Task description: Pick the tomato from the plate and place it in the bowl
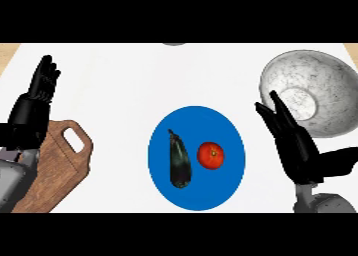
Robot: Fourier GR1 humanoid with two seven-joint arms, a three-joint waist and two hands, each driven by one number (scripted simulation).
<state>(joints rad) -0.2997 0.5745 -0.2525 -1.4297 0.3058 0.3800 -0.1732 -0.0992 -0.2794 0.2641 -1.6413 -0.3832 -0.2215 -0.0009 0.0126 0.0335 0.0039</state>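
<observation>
1. Blue plate sits dead centre on the white counter, and the tomato is on it, just right of the middle
2. An eggplant lies beside the tomato at its 9 o'clock, running lengthwise from 12 to 6, a thin gap between the two
3. The bowl, grey and speckled, stands at 2 o'clock from the plate, well apart from the tomato, tipped so its inside faces the camera
4. Right hand is at 3 o'clock from the tomato, off the plate's edge: fingers straight but parted in a V, pointing toward 11, thumb stuck out to the right, holding nothing
5. Its fingertips overlap the bowl's lower left rim in this view; whether they touch it I cannot tell
6. Left hand rests at 9 o'clock by the frame's edge, fingers up and relaxed, nothing in it
7. A wooden board lies under that forearm, handle hole toward 12
</observation>
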